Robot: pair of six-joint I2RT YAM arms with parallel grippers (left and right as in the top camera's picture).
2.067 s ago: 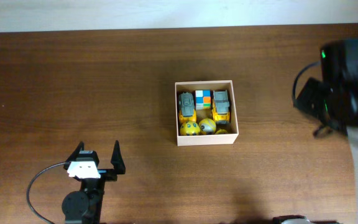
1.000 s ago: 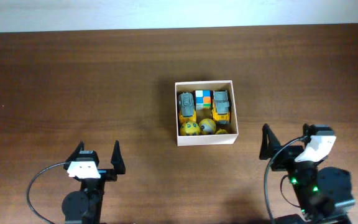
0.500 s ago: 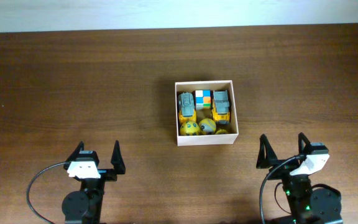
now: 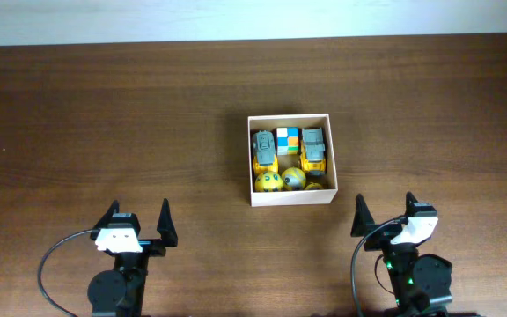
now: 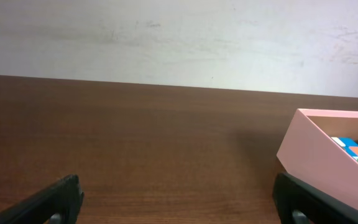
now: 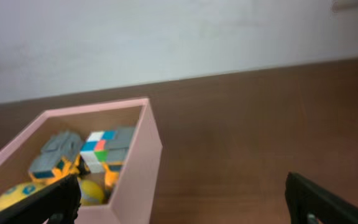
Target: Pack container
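- Container (image 4: 292,198) sits on the brown worktop (image 4: 104,106), right of centre. It is square, lidless and upright, pale pink outside and tan inside.
- Inside: two grey-and-yellow toy trucks (image 4: 264,148), one along the left wall and one along the right. A multicoloured cube (image 4: 288,139) sits between them against the far wall. Yellow balls (image 4: 269,181) lie along the near wall.
- Left gripper (image 4: 138,216): fingers spread wide, holding nothing. It is at the near edge of the worktop, well apart from the container and to its left.
- Right gripper (image 4: 384,208): fingers also spread wide, empty. It is near the container's front-right corner, not touching it.
- Left wrist view: container wall at the right edge, looks pinkish.
- Right wrist view: container at lower left, toys visible inside.
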